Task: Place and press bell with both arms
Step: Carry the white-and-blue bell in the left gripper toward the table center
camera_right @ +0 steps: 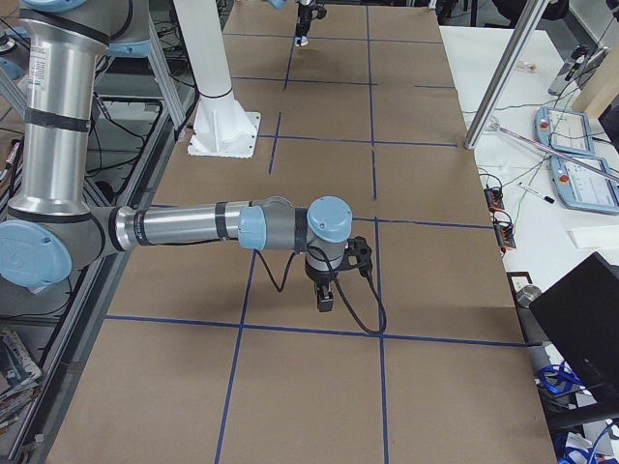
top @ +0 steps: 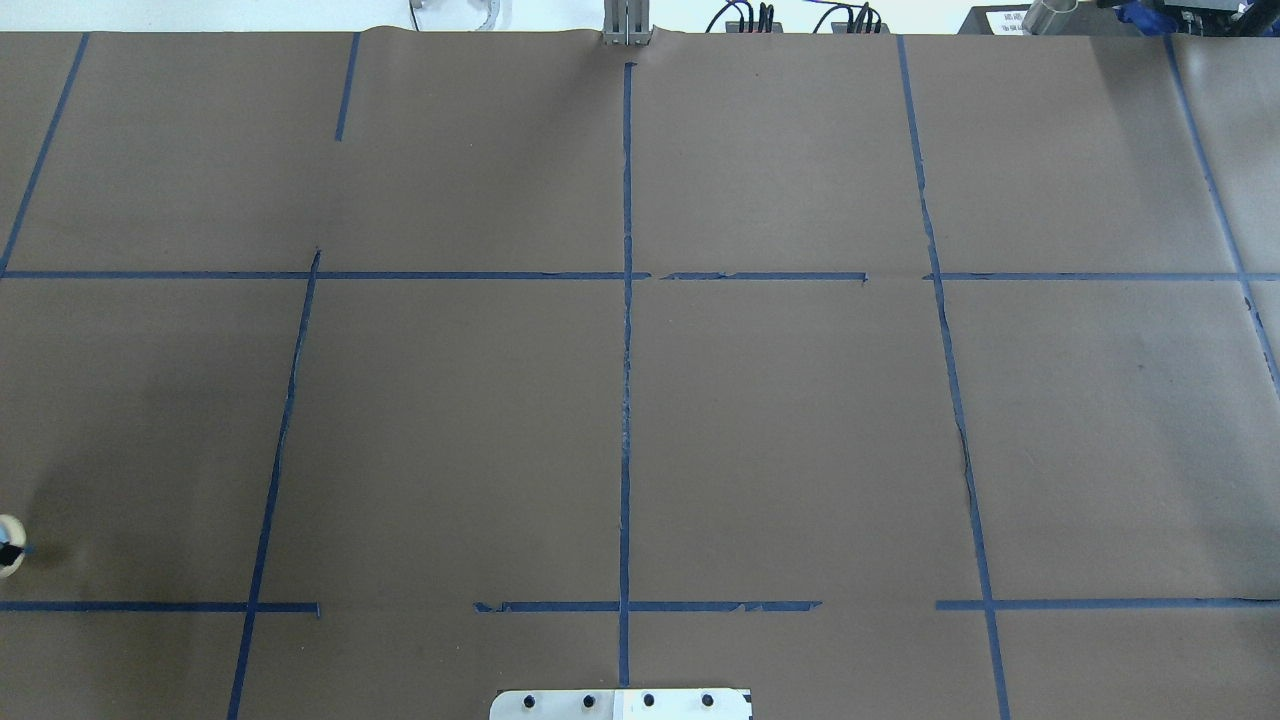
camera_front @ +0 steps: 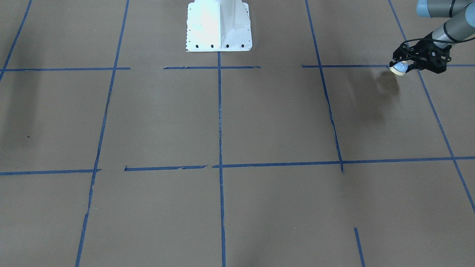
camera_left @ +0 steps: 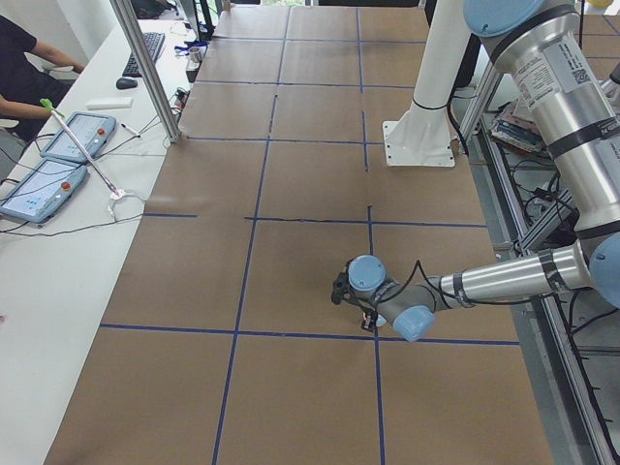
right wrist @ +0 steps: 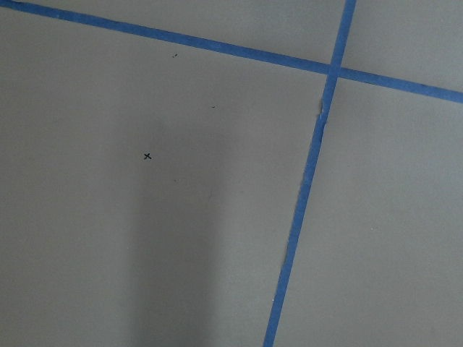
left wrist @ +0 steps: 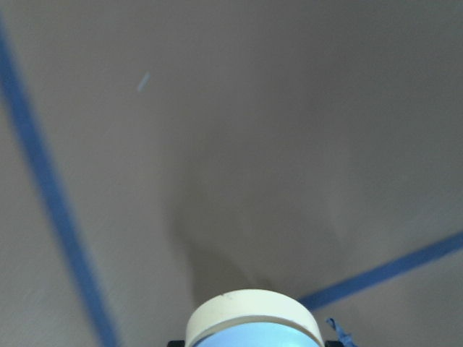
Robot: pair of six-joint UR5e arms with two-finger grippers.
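The bell point(camera_front: 399, 69), light blue with a cream rim, is tilted on its side in my left gripper point(camera_front: 402, 66), a little above the brown paper near the table's left end. The jaws are shut on it. It shows at the left edge of the overhead view point(top: 8, 542) and at the bottom of the left wrist view point(left wrist: 253, 325). My right gripper point(camera_right: 325, 298) hangs pointing down over the table's right part. It shows only in the exterior right view, so I cannot tell whether it is open or shut.
The white pedestal point(camera_front: 219, 26) stands at the middle of the robot's side. Blue tape lines point(top: 626, 400) divide the brown paper into squares. A small black x mark point(right wrist: 147, 156) lies under the right wrist. Tablets point(camera_left: 44, 179) and a person sit at the side desk.
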